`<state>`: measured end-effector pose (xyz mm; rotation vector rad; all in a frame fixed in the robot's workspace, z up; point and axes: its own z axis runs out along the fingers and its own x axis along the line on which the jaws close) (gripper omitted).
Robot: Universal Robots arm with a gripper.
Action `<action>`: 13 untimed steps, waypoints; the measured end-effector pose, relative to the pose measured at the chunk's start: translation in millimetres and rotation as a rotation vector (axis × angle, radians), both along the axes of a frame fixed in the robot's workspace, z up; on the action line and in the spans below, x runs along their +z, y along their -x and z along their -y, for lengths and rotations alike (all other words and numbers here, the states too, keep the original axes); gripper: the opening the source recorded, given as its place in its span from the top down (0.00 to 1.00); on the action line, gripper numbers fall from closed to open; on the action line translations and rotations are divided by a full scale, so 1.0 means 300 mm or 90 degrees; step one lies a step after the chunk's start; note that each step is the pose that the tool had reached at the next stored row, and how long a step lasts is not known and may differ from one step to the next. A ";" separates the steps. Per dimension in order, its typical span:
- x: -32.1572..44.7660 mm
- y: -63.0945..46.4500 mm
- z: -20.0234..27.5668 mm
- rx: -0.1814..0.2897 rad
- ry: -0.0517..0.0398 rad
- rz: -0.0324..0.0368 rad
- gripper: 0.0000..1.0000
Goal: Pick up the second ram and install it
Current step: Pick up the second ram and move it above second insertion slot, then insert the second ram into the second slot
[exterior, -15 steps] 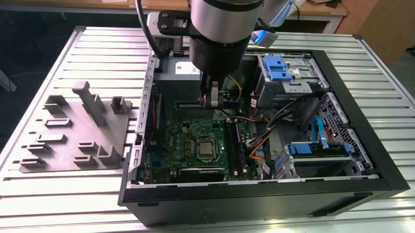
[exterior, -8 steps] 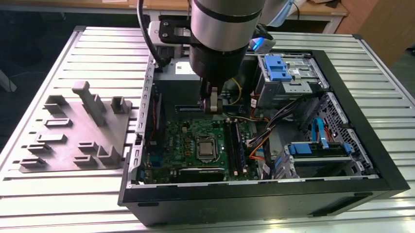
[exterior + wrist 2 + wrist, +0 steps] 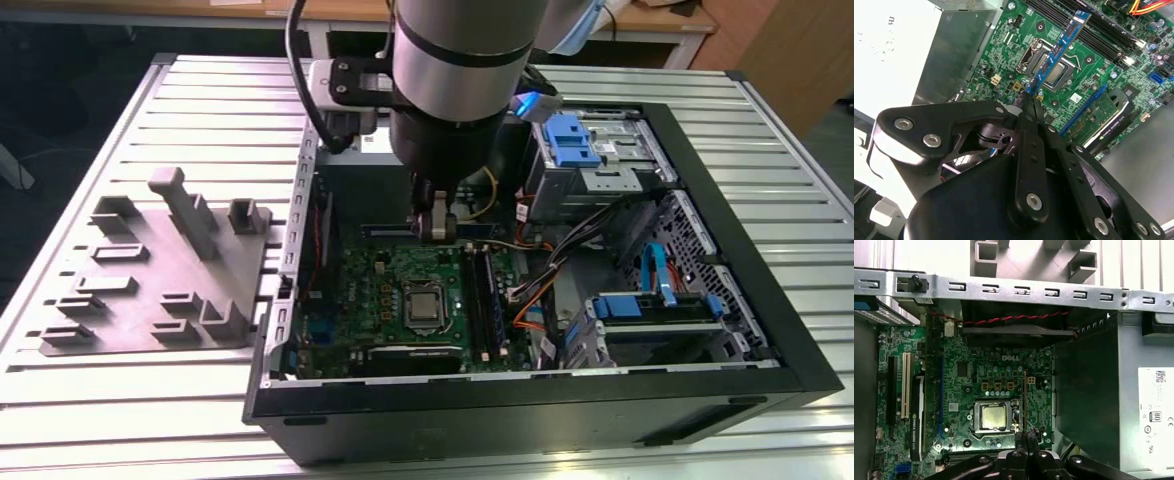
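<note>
Gripping the ram point(image 3: 1056, 52) near the middle of its length, my gripper point(image 3: 1030, 107) has its fingers closed on the stick, and that narrow hold is what worries me. The blue board juts out on both sides of the fingertips, so any sideways nudge could make it pivot or slip in the clamp. If it meets the memory slots point(image 3: 1104, 32) at a tilt, it would likely ride on a slot's edge and fail to seat, and pressing then could strain the motherboard point(image 3: 969, 370). The stick also hangs above the processor socket point(image 3: 1054, 74), where the bare chip sits exposed. A drop from here could land on it. The orange cables point(image 3: 534, 300) bundled just beside the slots could catch a corner as well.

As for where things lie, the ram lies crosswise in my fingertips, held in the air inside the open computer case point(image 3: 747, 180) and touching nothing else that I can see. In the first wrist view it shows edge-on, lined up beside the socket. The slots lie off to one side, apart from the stick, so it is not yet in any of them.
</note>
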<state>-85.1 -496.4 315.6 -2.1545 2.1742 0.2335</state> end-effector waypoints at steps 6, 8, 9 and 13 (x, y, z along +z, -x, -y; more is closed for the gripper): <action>-0.010 0.000 0.000 0.000 0.0002 0.0000 0.89; -0.016 0.000 0.000 0.000 0.0000 0.0001 0.89; -0.017 0.000 0.000 0.000 0.0001 0.0000 0.89; -0.017 -0.001 0.000 0.000 0.0002 0.0000 0.89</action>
